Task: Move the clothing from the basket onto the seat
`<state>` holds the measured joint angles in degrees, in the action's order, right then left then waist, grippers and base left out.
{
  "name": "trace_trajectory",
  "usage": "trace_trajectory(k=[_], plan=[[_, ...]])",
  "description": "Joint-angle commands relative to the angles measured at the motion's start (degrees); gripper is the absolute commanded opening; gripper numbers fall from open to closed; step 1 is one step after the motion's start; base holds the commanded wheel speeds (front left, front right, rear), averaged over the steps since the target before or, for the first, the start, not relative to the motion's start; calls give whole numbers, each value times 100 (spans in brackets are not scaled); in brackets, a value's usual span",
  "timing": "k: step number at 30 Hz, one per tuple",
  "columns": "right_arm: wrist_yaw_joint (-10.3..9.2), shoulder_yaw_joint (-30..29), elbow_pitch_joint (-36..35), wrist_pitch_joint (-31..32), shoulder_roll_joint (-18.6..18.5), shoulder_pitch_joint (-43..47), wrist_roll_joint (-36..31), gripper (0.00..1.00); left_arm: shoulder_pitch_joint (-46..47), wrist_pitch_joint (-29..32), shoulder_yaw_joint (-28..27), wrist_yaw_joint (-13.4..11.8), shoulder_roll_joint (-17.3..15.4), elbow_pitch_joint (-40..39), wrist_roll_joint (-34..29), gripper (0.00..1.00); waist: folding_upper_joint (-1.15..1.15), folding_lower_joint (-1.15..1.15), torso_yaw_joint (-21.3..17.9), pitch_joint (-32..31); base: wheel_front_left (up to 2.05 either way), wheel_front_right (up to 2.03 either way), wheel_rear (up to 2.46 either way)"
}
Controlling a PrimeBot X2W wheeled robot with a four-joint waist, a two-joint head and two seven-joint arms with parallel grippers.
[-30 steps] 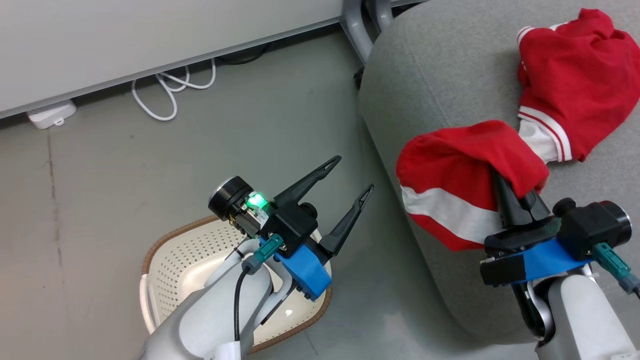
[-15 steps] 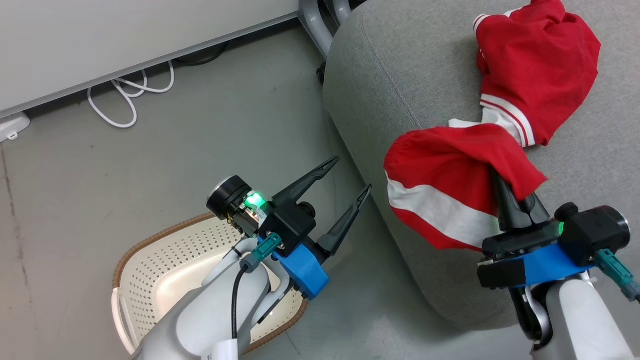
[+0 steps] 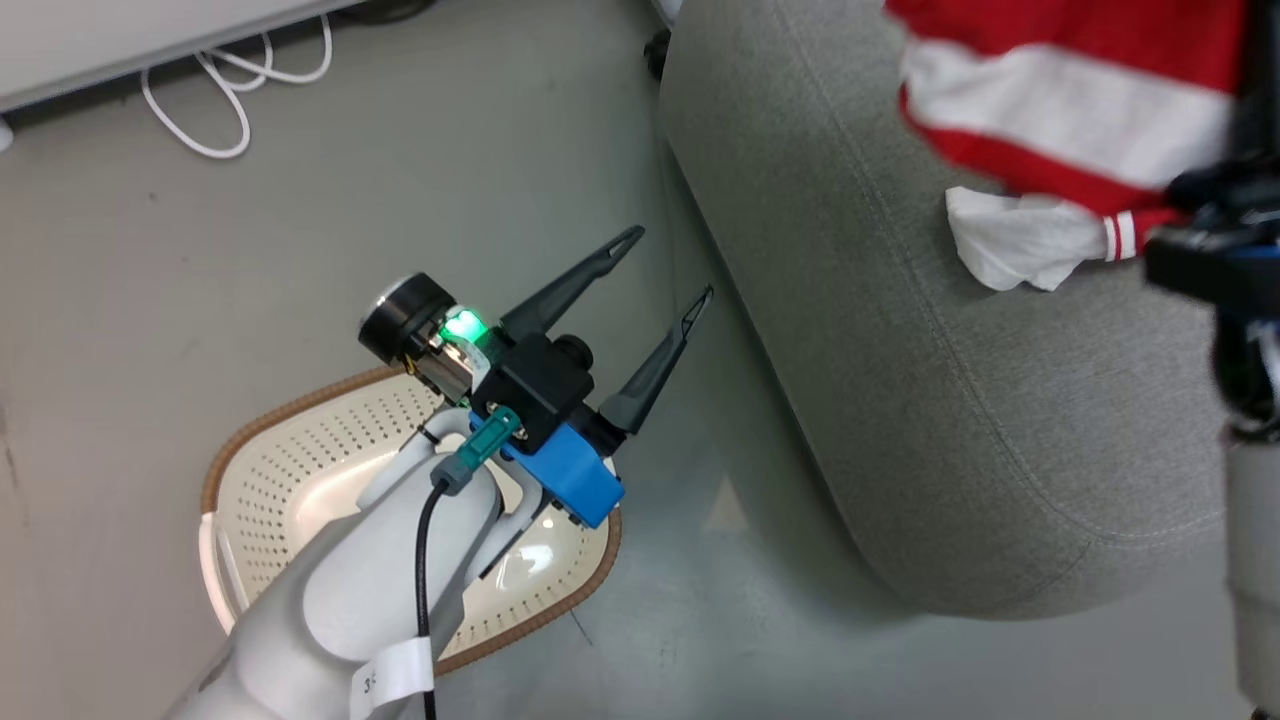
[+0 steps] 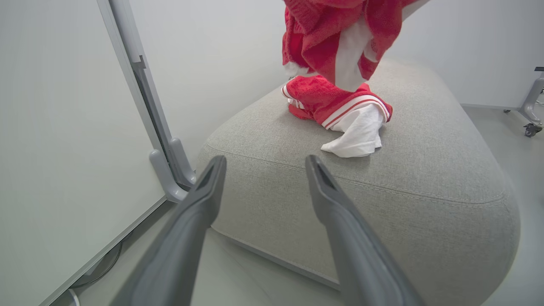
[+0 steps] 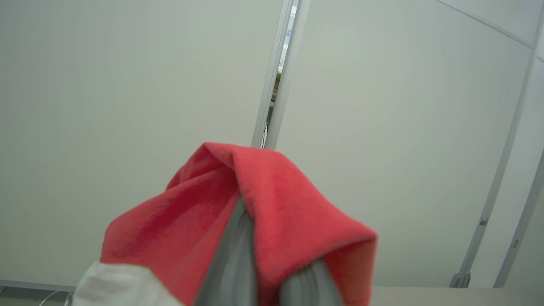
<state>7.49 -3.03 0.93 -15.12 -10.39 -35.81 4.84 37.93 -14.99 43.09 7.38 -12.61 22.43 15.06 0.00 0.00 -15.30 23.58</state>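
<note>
My right gripper point(image 5: 263, 272) is shut on a red garment point(image 5: 276, 204) with a white band, and the cloth drapes over its fingertips. The held garment point(image 3: 1060, 90) hangs above the grey seat point(image 3: 900, 350); the gripper body point(image 3: 1215, 200) beside it is blurred. Under it a second red garment point(image 4: 331, 97) lies on the seat point(image 4: 403, 191), its white part point(image 3: 1005, 240) spread towards the seat's edge. My left gripper point(image 3: 675, 262) is open and holds nothing, hovering over the floor beside the cream basket point(image 3: 300, 405). The arm hides much of the basket; its visible inside is bare.
White cables point(image 3: 230, 90) lie on the grey floor by the wall panel's foot. A grey metal panel leg point(image 4: 170, 170) stands close to the seat's far corner. Another wheeled leg point(image 4: 531, 106) stands past the seat.
The right gripper has lifted the red garment off the seat's edge, higher and further over the seat. The head camera has shifted. The left gripper stays open over the floor beside the basket.
</note>
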Motion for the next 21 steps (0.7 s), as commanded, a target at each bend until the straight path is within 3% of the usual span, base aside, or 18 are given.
trace_trajectory(k=[1, 9, 15, 21], plan=[[1, -188, -43, -4, -109, -363, 13, 0, 150, -26, -63, -30, -86, -38, -49, 100, 0, 0, 47, 466, 0, 0, 0], [0, -1589, 200, -4, -846, -2078, 107, 0, 638, 119, -85, -45, -352, -349, -237, 100, 0, 0, 62, 1607, 0, 0, 0], [1, -2131, 931, -4, -1462, -2368, 120, 0, 891, 219, -53, -45, -426, -559, -332, 100, 0, 0, 75, 2098, 0, 0, 0], [0, -2337, 1743, -4, -1356, -1989, 13, 0, 981, 236, -2, -49, -422, -623, -352, 100, 0, 0, 110, 2266, 0, 0, 0]])
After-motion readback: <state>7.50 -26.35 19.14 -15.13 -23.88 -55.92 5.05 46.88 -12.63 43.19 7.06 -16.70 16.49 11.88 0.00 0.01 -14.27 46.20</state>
